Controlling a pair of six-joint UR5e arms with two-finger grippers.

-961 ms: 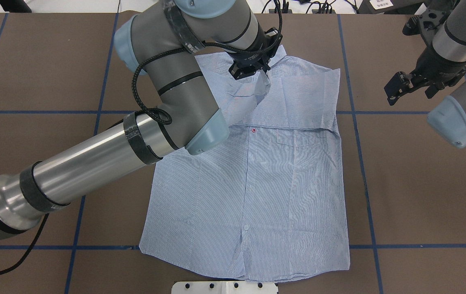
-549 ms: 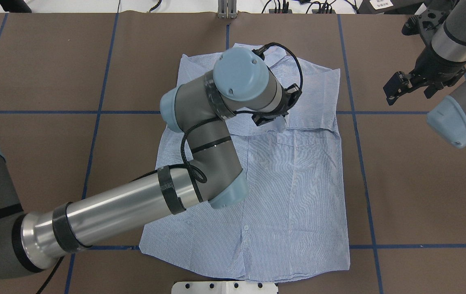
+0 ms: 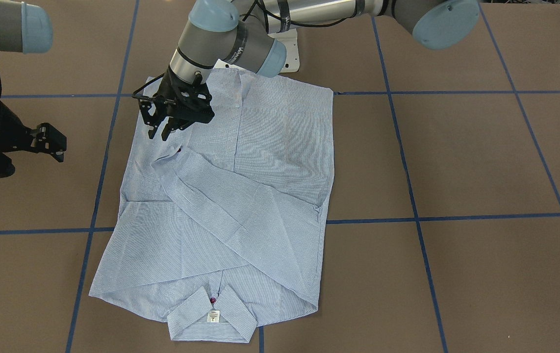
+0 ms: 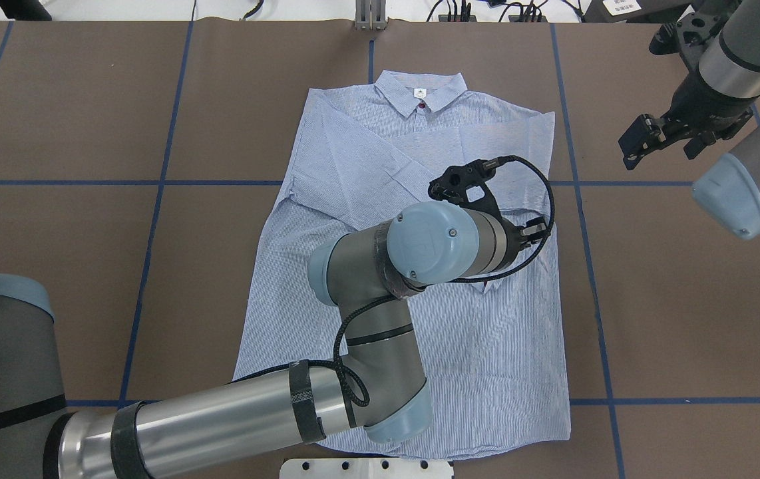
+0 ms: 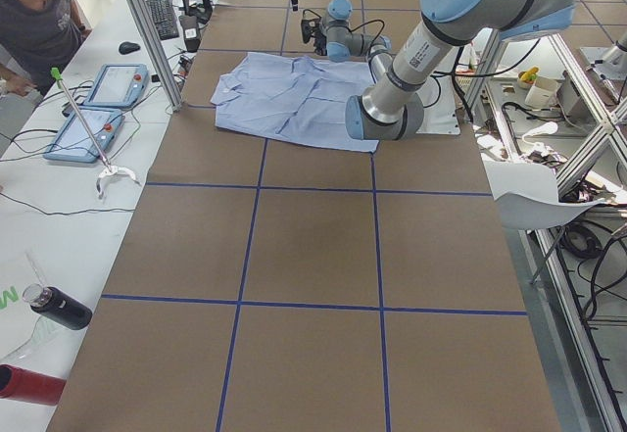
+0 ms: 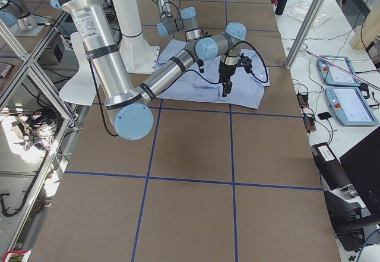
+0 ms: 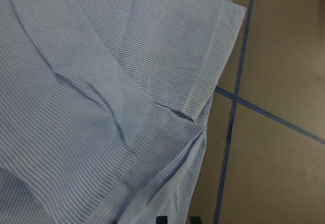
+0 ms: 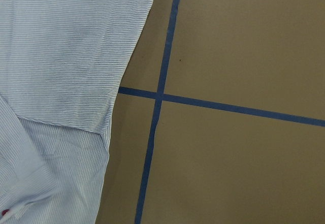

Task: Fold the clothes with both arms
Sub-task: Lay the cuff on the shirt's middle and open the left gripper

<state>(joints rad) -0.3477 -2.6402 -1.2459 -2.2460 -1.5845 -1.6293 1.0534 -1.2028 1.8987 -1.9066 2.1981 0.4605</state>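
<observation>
Since half a second ago my left tool (image 3: 158,136) has drawn back toward the white base plate (image 4: 367,468) and dropped the sleeve (image 3: 221,206), which now lies slantwise across the chest. Its fingers are barely parted and empty, just on the base-plate side of the cuff (image 3: 169,154). Flat on the counter (image 4: 74,266), the shirt (image 4: 486,346) runs lengthwise from the base plate, hem nearest, collar (image 4: 393,90) farthest, its white neck label (image 4: 421,92) too small to read; my right tool (image 3: 57,144), spread, hangs clear of the cloth beside the shoulder.
</observation>
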